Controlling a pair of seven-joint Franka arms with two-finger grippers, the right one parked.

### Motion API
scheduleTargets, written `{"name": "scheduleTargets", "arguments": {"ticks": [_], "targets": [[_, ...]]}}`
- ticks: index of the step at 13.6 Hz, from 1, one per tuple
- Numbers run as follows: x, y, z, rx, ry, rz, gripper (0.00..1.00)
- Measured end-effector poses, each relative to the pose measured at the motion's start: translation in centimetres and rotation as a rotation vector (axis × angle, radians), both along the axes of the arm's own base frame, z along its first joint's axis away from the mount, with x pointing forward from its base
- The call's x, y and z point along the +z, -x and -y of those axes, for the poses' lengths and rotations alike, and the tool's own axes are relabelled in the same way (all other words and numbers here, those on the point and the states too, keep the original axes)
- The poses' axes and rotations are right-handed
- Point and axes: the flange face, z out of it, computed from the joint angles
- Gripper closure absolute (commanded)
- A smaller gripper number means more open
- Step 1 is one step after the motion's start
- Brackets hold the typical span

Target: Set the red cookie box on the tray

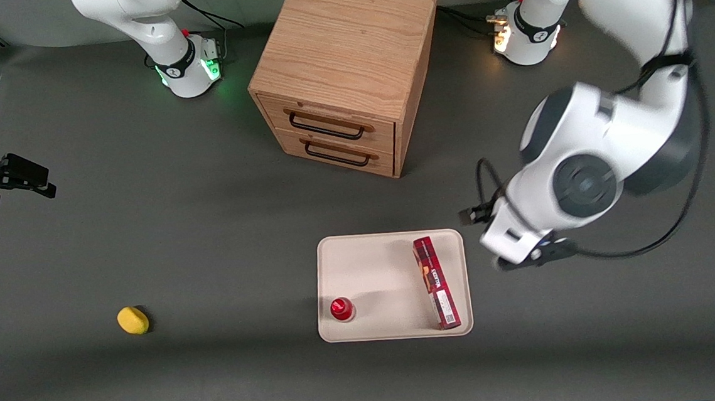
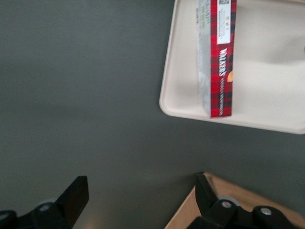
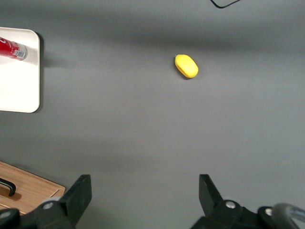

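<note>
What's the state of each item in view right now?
red cookie box: lying flat on the tray, released.
tray: flat on the table, holding box and red-capped bottle.
red-capped bottle: upright on tray.
pincer: open, empty, beside the tray.
drawers: both shut.

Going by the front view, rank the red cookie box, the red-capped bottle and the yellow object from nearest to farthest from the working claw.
The claw is open, above bare table beside the tray.
1. Red cookie box, on the tray's edge nearest the claw.
2. Red-capped bottle, on the tray's corner toward the parked arm.
3. Yellow object, on the table toward the parked arm's end.
</note>
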Motion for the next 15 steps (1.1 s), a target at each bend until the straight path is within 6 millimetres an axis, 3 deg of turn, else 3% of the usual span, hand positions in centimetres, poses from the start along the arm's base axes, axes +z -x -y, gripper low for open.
{"name": "scheduleTargets", "arguments": {"ticks": [3, 10, 12, 15], "targets": [[4.9, 4.0, -5.8, -0.078, -0.045, 0.023, 0.0], [9.4, 9.9, -23.1, -0.211, -0.012, 0.093, 0.0], [10.3, 10.3, -25.2, -0.224, -0.003, 0.116, 0.0], [10.5, 10.2, -25.3, -0.228, -0.004, 0.128, 0.0]]}}
